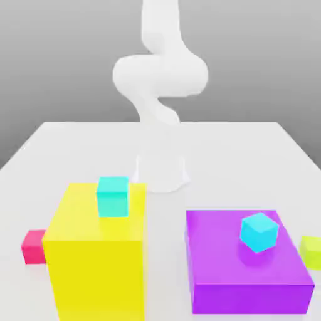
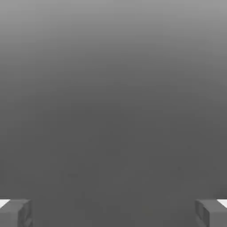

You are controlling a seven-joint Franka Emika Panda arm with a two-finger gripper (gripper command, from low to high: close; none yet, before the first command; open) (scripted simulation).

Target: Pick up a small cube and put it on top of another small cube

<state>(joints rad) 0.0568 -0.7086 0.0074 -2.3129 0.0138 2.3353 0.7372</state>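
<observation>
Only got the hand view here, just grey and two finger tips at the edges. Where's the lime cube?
Observer: The small lime cube sits on the white table, at the exterior view's right edge, beside the purple block.
Operator: Anything on that purple block?
Observer: Yes, one cyan cube rests on its top face, turned at an angle.
Operator: Other stack targets?
Observer: A second cyan cube sits on top of the tall yellow block, near the middle.
Operator: Any more small cubes?
Observer: A pink-red cube on the table, against the yellow block on the exterior view's left.
</observation>
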